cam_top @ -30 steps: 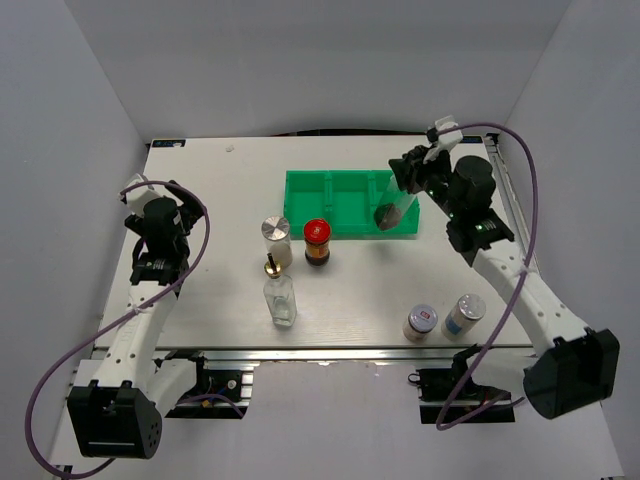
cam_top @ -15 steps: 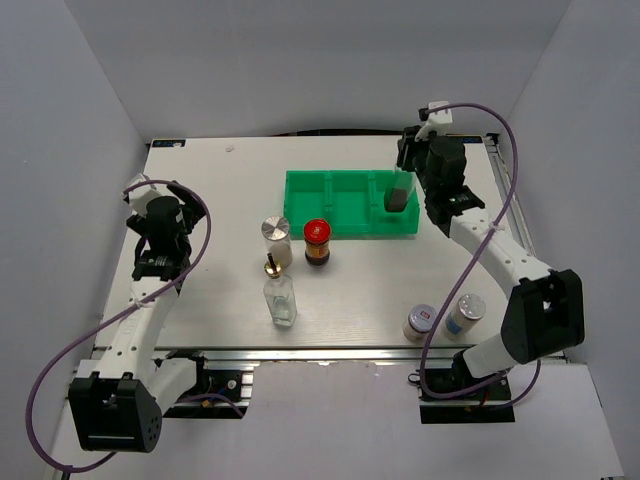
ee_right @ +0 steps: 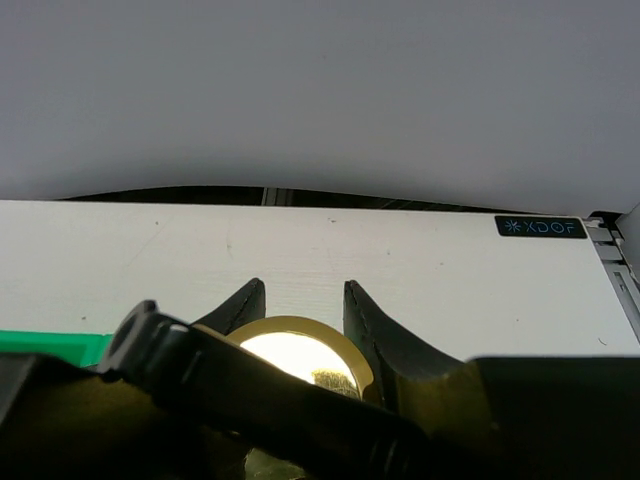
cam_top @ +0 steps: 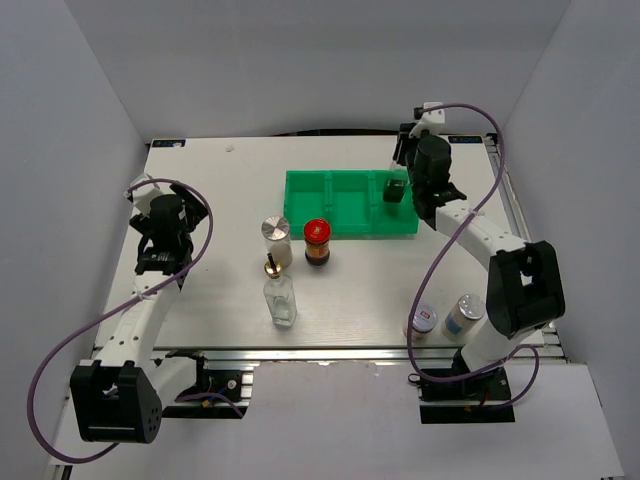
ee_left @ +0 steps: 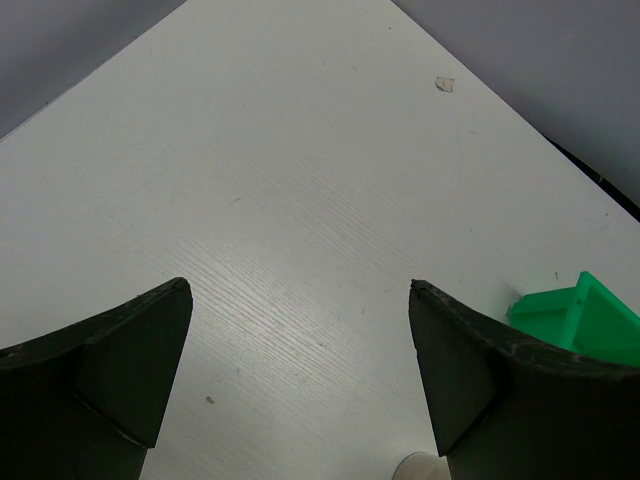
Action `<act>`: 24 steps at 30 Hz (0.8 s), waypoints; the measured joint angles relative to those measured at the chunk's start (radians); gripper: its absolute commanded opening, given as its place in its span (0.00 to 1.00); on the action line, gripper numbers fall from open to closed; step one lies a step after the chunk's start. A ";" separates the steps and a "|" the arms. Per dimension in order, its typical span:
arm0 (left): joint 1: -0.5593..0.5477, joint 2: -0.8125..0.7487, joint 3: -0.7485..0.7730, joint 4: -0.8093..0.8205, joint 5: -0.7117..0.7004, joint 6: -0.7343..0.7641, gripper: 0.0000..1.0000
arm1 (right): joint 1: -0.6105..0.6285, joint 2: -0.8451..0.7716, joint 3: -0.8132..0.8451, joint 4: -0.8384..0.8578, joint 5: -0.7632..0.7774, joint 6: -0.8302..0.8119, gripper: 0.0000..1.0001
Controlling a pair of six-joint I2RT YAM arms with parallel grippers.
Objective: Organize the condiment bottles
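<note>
My right gripper is shut on a clear glass bottle and holds it upright over the right compartment of the green tray. In the right wrist view its gold cap sits between my fingers; the bottle's body is hidden. A second gold-spouted glass bottle stands at the table's front middle. A silver-lidded shaker and a red-lidded dark jar stand in front of the tray. Two more shakers stand at the front right. My left gripper is open and empty over bare table at the left.
The tray's left and middle compartments hold nothing. Its corner shows at the right of the left wrist view. The right arm's purple cable loops over the back right corner. Grey walls close in the table on three sides.
My right gripper has swung the held bottle from tilted to upright and carried it farther back over the tray's right compartment. The left arm has shifted only slightly.
</note>
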 measured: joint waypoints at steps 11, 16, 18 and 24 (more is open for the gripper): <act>0.000 0.013 0.000 0.003 0.000 0.008 0.98 | 0.000 0.100 0.022 0.073 0.033 0.005 0.00; 0.000 0.022 0.000 0.006 0.006 0.012 0.98 | 0.001 0.122 0.010 0.150 0.037 -0.002 0.00; 0.000 0.026 0.000 0.006 0.011 0.016 0.98 | 0.002 0.122 -0.019 0.207 0.031 -0.005 0.00; 0.000 0.029 0.000 0.007 0.015 0.020 0.98 | 0.003 0.149 -0.031 0.256 0.016 -0.041 0.02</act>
